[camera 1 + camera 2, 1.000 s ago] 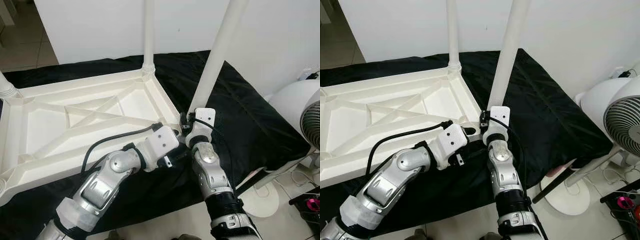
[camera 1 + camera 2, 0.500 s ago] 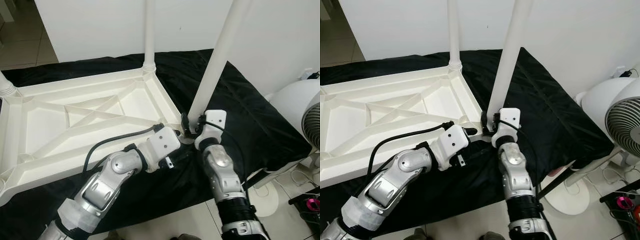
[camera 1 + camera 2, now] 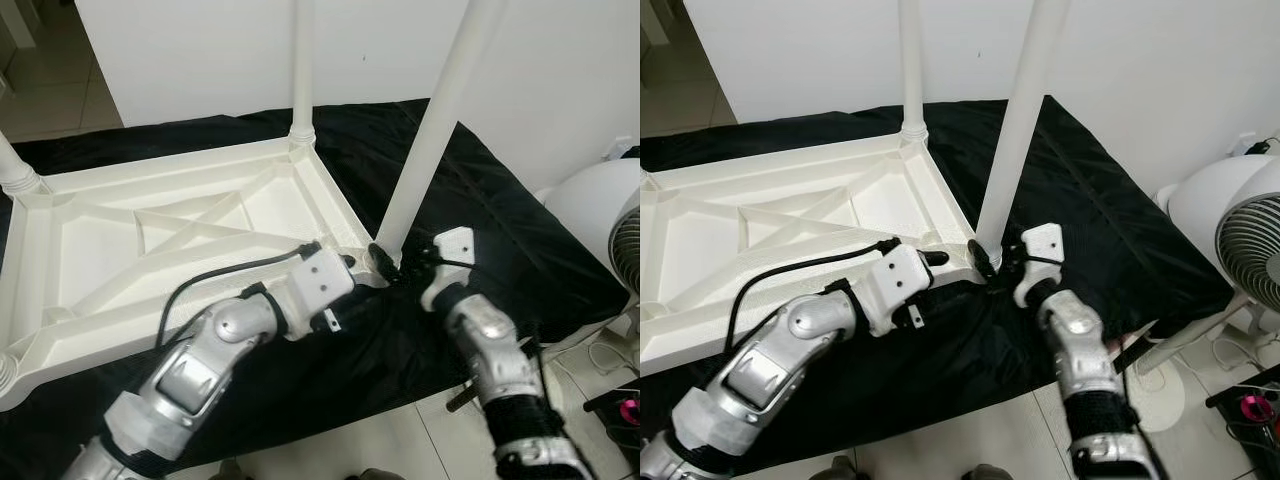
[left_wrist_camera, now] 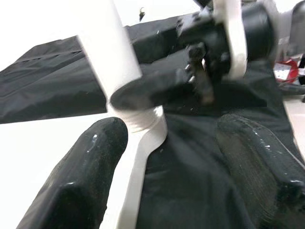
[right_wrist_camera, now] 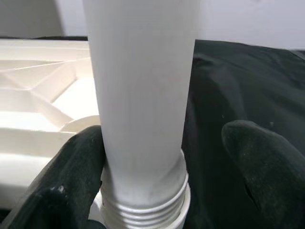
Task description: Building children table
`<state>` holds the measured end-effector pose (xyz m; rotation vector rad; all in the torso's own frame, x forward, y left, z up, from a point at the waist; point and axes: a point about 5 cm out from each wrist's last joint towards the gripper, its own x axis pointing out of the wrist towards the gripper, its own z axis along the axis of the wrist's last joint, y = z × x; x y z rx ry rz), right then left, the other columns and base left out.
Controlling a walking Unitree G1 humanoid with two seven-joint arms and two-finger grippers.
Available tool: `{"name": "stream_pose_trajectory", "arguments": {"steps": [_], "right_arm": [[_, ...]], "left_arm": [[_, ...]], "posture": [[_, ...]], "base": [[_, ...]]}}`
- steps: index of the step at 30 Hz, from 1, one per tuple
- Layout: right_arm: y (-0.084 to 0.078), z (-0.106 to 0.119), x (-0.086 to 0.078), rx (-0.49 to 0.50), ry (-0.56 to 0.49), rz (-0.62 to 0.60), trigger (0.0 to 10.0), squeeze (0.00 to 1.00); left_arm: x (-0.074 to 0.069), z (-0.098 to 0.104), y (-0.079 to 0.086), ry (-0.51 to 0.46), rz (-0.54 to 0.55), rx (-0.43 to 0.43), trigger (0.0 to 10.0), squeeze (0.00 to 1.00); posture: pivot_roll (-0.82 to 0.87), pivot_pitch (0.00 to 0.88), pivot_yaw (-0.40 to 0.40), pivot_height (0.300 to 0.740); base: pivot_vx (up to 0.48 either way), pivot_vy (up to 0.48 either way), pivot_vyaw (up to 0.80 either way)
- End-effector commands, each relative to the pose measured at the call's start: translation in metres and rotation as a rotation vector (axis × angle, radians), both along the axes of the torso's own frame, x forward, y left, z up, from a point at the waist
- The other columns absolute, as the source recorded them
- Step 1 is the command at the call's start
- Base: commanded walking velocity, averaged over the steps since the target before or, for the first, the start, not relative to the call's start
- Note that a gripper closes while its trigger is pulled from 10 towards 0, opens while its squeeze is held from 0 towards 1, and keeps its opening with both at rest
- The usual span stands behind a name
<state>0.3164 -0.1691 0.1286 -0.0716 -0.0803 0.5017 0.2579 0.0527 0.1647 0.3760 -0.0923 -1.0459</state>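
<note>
White tabletop [image 3: 150, 235] lies upside down on a black cloth [image 3: 500, 230], ribbed underside up. The near-right leg [image 3: 435, 125] stands in the corner socket directly ahead of both grippers, tilted slightly, threads showing at its base [image 5: 143, 210]. Right gripper [image 5: 164, 162] is at the foot of that leg, fingers spread wider than the leg: one finger [image 5: 78, 167] touches the leg's side, the other [image 5: 267, 162] stands off with a clear gap, so it's open and not clamping anything. Left gripper [image 4: 167, 157] comes in from the opposite side, just short of the same corner, fingers wide apart and holding nothing; the tabletop's corner edge runs between them, and the right gripper's finger shows beyond, wrapped at the leg base. A second leg [image 3: 302, 70] stands upright at the far corner beyond the grippers, and another leg's base [image 3: 15, 172] is at the far-left corner, well off to the left gripper's side. A white fan [image 3: 1240, 235] stands on the floor, out past the right arm.
</note>
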Motion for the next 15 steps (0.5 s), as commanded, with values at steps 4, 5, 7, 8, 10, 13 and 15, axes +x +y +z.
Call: {"name": "stream_pose_trajectory", "arguments": {"steps": [4, 5, 7, 8, 10, 13, 15], "right_arm": [[-0.003, 0.004, 0.013, -0.043, 0.018, 0.097, 10.0, 0.00], [-0.003, 0.004, 0.013, -0.043, 0.018, 0.097, 10.0, 0.00], [-0.003, 0.006, 0.017, -0.056, 0.016, 0.122, 10.0, 0.00], [-0.001, 0.008, 0.020, -0.064, 0.014, 0.143, 10.0, 0.00], [-0.001, 0.008, 0.020, -0.064, 0.014, 0.143, 10.0, 0.00], [0.005, 0.012, 0.030, -0.077, 0.018, 0.174, 10.0, 0.00], [0.009, 0.014, 0.034, -0.086, 0.021, 0.189, 10.0, 0.00]], "left_arm": [[0.001, -0.002, 0.003, 0.022, -0.092, 0.033, 10.0, 0.00], [0.001, -0.002, 0.003, 0.022, -0.092, 0.033, 10.0, 0.00], [0.002, -0.001, 0.002, 0.011, -0.076, 0.029, 10.0, 0.00], [0.003, 0.001, 0.002, 0.005, -0.065, 0.021, 10.0, 0.00], [0.003, 0.001, 0.002, 0.005, -0.065, 0.021, 10.0, 0.00], [0.006, 0.000, 0.000, -0.001, -0.035, 0.010, 10.0, 0.00], [0.007, 0.000, -0.002, 0.000, -0.025, -0.008, 10.0, 0.00]], "posture": [[-0.09, 0.000, -0.013, 0.740], [-0.09, 0.000, -0.013, 0.740], [-0.08, 0.000, -0.010, 0.740], [-0.07, 0.000, -0.021, 0.740], [-0.07, 0.000, -0.021, 0.740], [-0.06, 0.000, -0.022, 0.740], [-0.06, 0.000, -0.017, 0.740]], "base": [[0.000, 0.000, 0.00], [0.000, 0.000, 0.00], [0.000, 0.000, 0.00], [0.000, 0.000, 0.00], [0.000, 0.000, 0.00], [0.000, 0.000, 0.00], [0.000, 0.000, 0.00]]}}
